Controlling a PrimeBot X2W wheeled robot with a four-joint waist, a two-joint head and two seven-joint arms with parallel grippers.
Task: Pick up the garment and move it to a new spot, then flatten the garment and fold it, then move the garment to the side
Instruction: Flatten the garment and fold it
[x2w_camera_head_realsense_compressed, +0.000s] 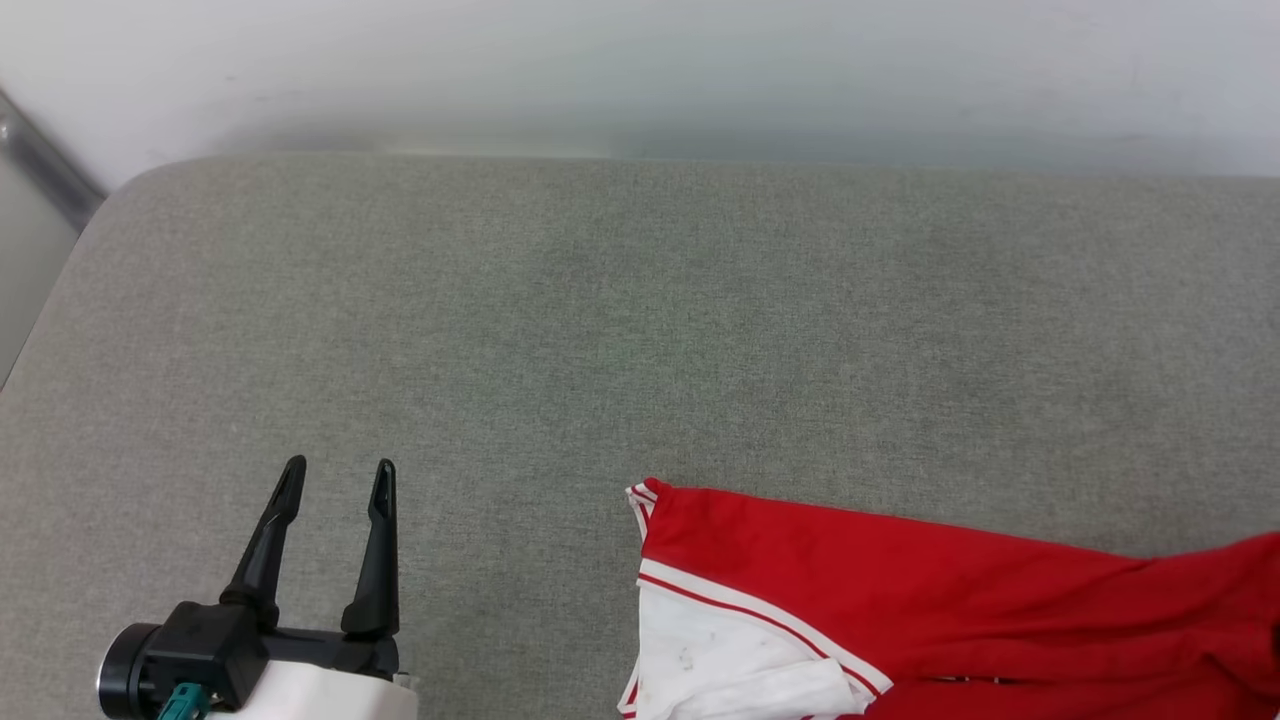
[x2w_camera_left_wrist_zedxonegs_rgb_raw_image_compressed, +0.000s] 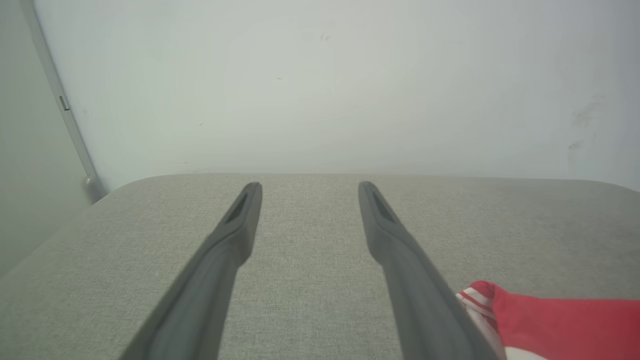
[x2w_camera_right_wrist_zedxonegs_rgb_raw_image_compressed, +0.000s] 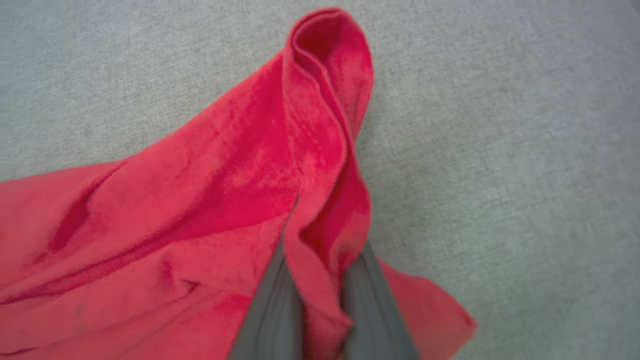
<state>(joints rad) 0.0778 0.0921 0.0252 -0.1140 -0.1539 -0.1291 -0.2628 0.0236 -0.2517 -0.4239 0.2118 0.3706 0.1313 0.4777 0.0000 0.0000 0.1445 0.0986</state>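
Observation:
The garment (x2w_camera_head_realsense_compressed: 900, 590) is a red shirt with a white sleeve and red-white striped trim, lying crumpled at the lower right of the grey padded surface (x2w_camera_head_realsense_compressed: 600, 300). In the right wrist view my right gripper (x2w_camera_right_wrist_zedxonegs_rgb_raw_image_compressed: 322, 250) is shut on a raised fold of the garment (x2w_camera_right_wrist_zedxonegs_rgb_raw_image_compressed: 200, 200), with red cloth pinched between its two fingers (x2w_camera_right_wrist_zedxonegs_rgb_raw_image_compressed: 272, 310). My left gripper (x2w_camera_head_realsense_compressed: 338, 470) stands open at the lower left, apart from the shirt, with nothing between its fingers. In the left wrist view the left gripper (x2w_camera_left_wrist_zedxonegs_rgb_raw_image_compressed: 310, 187) hovers over bare surface, with a corner of the garment (x2w_camera_left_wrist_zedxonegs_rgb_raw_image_compressed: 560, 320) beside its right finger.
A pale wall (x2w_camera_head_realsense_compressed: 640, 70) runs along the far edge of the padded surface. At the far left a grey metal rail (x2w_camera_head_realsense_compressed: 40, 165) slants down beside the rounded corner. Bare grey surface stretches between the left gripper and the shirt.

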